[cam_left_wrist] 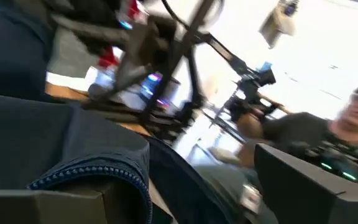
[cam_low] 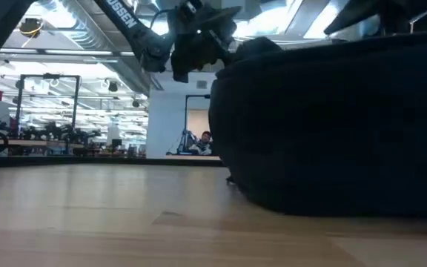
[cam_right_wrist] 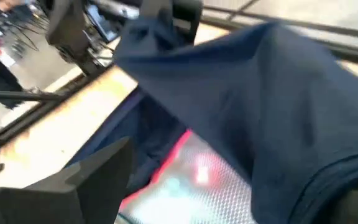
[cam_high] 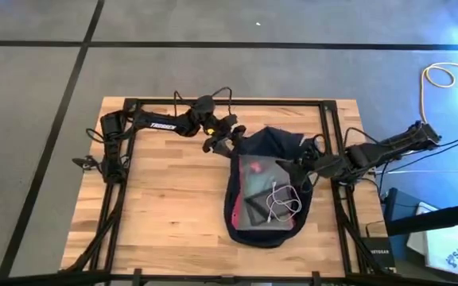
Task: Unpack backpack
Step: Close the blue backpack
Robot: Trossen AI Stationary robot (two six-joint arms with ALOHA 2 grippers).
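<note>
— Where does the backpack [cam_high: 265, 191] lie?

— On the wooden table [cam_high: 165, 199], right of centre in the high view; its lower end points toward the table's near edge, and its upper end lies between the two arms. In the low view the backpack [cam_low: 332, 126] fills the right half as a dark rounded mass resting on the wood.

— What sits on it?

— A clear pouch with a red edge [cam_high: 261, 195] lies on the bag's upper face; a white cord [cam_high: 283, 200] is coiled on the pouch's right side, and a dark flat item shows through the plastic. The right wrist view shows the same pouch [cam_right_wrist: 197, 180] under a raised fold of navy fabric [cam_right_wrist: 260, 93].

— And the right gripper [cam_high: 299, 164]?

— It is at the bag's upper right edge; a fold of navy cloth hangs up near its fingers [cam_right_wrist: 86, 180], yet whether they are clamped on it cannot be told.

— The left gripper [cam_high: 227, 141]?

— It is farther back, at the bag's top left corner, touching the fabric; the low view shows it [cam_low: 199, 44] above the bag's top; the left wrist view shows a zipper edge [cam_left_wrist: 92, 174] draped across one finger, so it looks clamped on the backpack's rim.

— Beyond the table?

— A person [cam_left_wrist: 328, 130] sits in the room behind.
</note>
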